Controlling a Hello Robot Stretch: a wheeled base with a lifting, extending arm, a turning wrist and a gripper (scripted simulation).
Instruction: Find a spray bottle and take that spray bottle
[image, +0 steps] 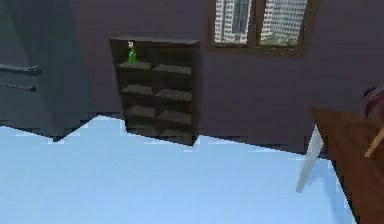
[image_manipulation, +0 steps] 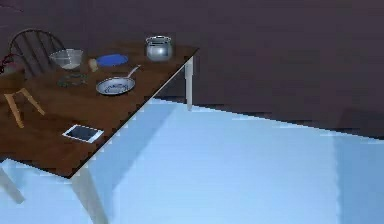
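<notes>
A small green bottle-shaped thing (image: 132, 56) stands on the top shelf of a dark wooden shelf unit (image: 160, 90) against the far purple wall in the forward view. Its shape fits a spray bottle, but it is too small to be sure.
A window (image: 262, 22) sits in the wall right of the shelves. A grey cabinet (image: 30, 70) fills the forward view's left. A brown wooden table (image_manipulation: 70, 140) with white legs carries a pan (image_manipulation: 116, 86), a pot (image_manipulation: 158, 47), a bowl (image_manipulation: 67, 60), a blue plate (image_manipulation: 111, 61) and a tablet (image_manipulation: 83, 132). A chair (image_manipulation: 32, 45) stands behind it. Pale blue floor lies between.
</notes>
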